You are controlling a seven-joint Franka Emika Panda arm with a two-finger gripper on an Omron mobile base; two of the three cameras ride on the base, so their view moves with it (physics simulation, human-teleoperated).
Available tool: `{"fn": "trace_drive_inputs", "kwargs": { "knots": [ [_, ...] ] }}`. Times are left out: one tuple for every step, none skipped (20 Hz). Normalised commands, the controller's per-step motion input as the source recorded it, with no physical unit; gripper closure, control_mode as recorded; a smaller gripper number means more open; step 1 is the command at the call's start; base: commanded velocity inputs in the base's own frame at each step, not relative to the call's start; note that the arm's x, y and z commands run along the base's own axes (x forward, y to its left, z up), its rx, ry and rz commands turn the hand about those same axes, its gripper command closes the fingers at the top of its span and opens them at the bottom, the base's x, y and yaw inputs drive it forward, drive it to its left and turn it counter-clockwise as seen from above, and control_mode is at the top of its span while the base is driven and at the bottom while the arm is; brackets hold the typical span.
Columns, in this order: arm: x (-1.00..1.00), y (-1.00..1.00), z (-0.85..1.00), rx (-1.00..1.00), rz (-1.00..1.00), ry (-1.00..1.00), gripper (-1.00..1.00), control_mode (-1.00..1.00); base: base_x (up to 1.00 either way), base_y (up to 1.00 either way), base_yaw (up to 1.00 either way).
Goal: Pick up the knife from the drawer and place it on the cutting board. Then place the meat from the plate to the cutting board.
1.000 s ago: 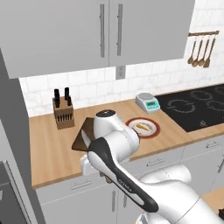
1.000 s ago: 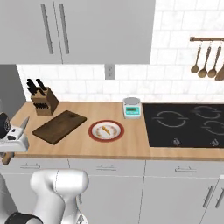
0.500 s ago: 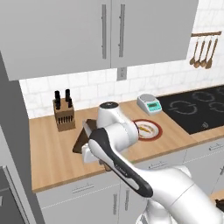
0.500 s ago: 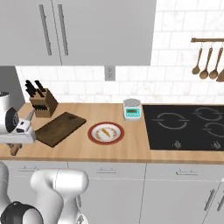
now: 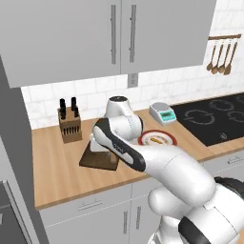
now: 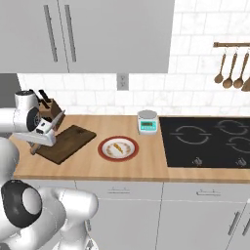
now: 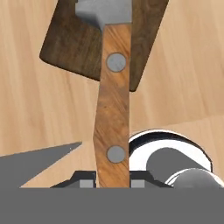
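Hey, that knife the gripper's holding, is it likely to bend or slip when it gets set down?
Probably stiff: the knife runs straight from handle to blade. The gripper grips just the handle's end, so it may pivot. Being flat, it shouldn't roll on the cutting board.

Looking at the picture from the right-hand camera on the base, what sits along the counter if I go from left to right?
Knife block → cutting board, with the knife held in the jaws above its left end → plate with the meat → small kitchen scale → black hob.
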Motion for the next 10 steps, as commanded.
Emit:
{"fn": "trace_drive_inputs", "kwargs": {
  "knots": [
    [1.00, 0.00, -0.24, 0.02, -0.26, 0.06, 1.00, -1.00, 0.00, 0.00, 0.00],
    [1.00, 0.07, -0.23, 0.03, -0.23, 0.05, 1.00, -1.00, 0.00, 0.00, 0.00],
    [1.00, 0.14, -0.29, 0.02, -0.20, 0.05, 1.00, -1.00, 0.00, 0.00, 0.00],
    [1.00, 0.19, -0.34, 0.00, -0.17, 0.04, 1.00, -1.00, 0.00, 0.00, 0.00],
    [1.00, 0.30, -0.37, 0.00, -0.16, 0.02, 1.00, -1.00, 0.00, 0.00, 0.00],
    [1.00, 0.29, -0.46, 0.00, -0.15, 0.00, 1.00, -1.00, 0.00, 0.00, 0.00],
    [1.00, 0.16, -0.62, 0.00, -0.14, 0.00, 1.00, -1.00, 0.00, 0.00, 0.00],
    [1.00, 0.15, -0.64, 0.00, -0.13, 0.00, 1.00, -1.00, 0.00, 0.00, 0.00],
    [1.00, 0.25, -0.65, 0.00, -0.13, 0.00, 1.00, -1.00, 0.00, 0.00, 0.00],
    [1.00, 0.22, -0.71, 0.00, -0.10, 0.00, 1.00, -1.00, 0.00, 0.00, 0.00]
  ]
}}
